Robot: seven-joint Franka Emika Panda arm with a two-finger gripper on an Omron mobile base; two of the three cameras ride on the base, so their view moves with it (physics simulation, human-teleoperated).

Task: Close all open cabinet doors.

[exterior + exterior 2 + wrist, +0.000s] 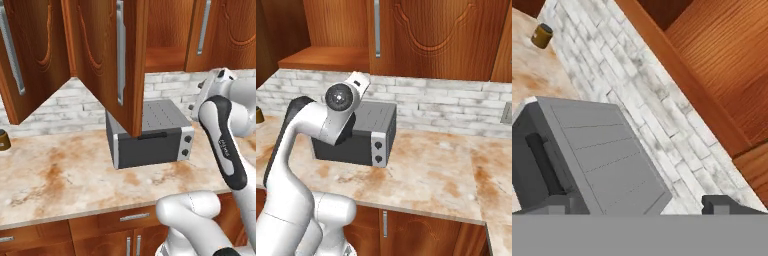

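Note:
Two tall reddish-brown cabinet doors stand swung out over the counter: one in the middle (100,55) with a long silver handle, and one at the far left (30,60). Between the middle door and a closed door (212,30) lies an open compartment (167,35), whose shelf (326,57) sits left of that closed door (441,35). My gripper (639,205) is open with nothing between its fingertips (722,204). It hovers over the right end of the toaster oven, under the open compartment, looking at the backsplash and the cabinet's underside.
A grey toaster oven (150,135) stands on the marble counter (60,175) against the white brick backsplash (456,107). A small brown jar (543,36) sits at the counter's far left. Drawer fronts (125,217) run below the counter edge.

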